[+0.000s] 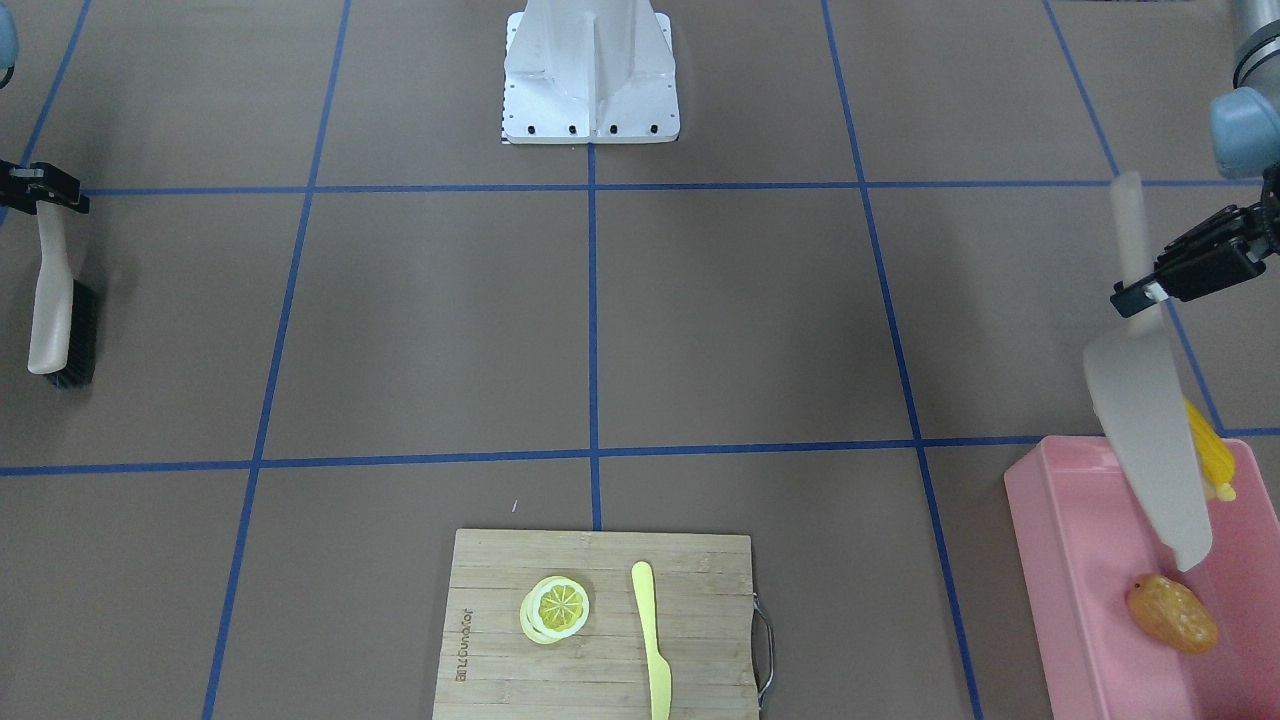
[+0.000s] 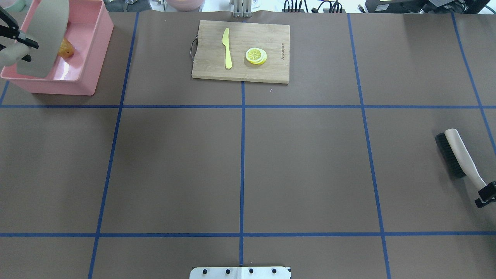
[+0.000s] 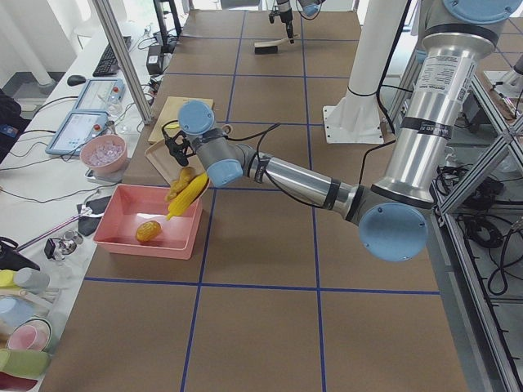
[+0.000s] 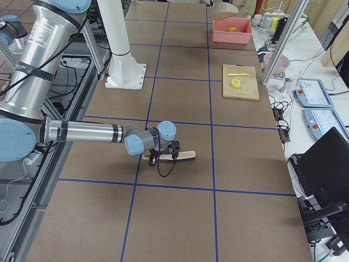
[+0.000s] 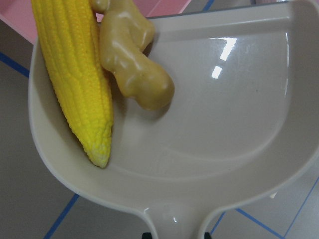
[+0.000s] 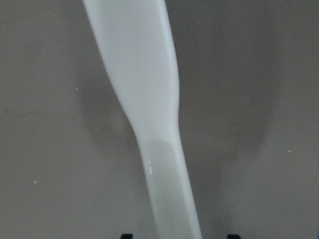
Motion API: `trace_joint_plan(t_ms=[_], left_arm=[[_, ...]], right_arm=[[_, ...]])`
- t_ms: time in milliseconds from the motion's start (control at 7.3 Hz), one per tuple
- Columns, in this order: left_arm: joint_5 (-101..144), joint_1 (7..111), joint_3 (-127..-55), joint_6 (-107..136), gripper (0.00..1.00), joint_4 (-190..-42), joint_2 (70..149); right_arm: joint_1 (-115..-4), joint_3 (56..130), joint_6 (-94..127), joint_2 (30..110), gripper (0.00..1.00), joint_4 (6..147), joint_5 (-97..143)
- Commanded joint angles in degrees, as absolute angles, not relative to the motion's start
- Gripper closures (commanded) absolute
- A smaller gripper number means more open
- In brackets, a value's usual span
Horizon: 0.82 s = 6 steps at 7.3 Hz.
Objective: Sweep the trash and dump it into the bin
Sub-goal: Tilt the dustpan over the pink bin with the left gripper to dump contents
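My left gripper is shut on the handle of the beige dustpan and holds it tilted steeply over the pink bin. The yellow corn cob and the tan ginger root lie in the pan near its lip. The corn pokes out past the pan's edge above the bin. The brown potato lies in the bin. My right gripper is open, its jaws standing either side of the brush handle with gaps.
The brush lies on the table at the robot's right edge. A wooden cutting board at the far middle carries a yellow knife and lemon slices. The robot's base plate stands at the near middle.
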State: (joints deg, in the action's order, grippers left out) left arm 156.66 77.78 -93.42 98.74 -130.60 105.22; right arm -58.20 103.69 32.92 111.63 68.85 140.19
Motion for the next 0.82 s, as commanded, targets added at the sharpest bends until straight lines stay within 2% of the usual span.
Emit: trace_joint_plan(t_ms=[0, 274, 685], left_arm=[[156.9, 78.5, -92.2, 106.0, 1.0, -130.6, 107.3], [159.2, 79.4, -89.6, 106.6, 1.0, -130.7, 109.0], [159.1, 79.4, -89.4, 105.8, 1.0, -131.6, 109.0]], right_arm=[[-58.8, 104.7, 32.5, 111.5, 0.0, 68.8, 140.2], [-64.2, 104.4, 28.2, 111.0, 0.0, 69.1, 139.6], [-74.3, 102.3, 17.4, 110.0, 0.0, 72.1, 136.2]])
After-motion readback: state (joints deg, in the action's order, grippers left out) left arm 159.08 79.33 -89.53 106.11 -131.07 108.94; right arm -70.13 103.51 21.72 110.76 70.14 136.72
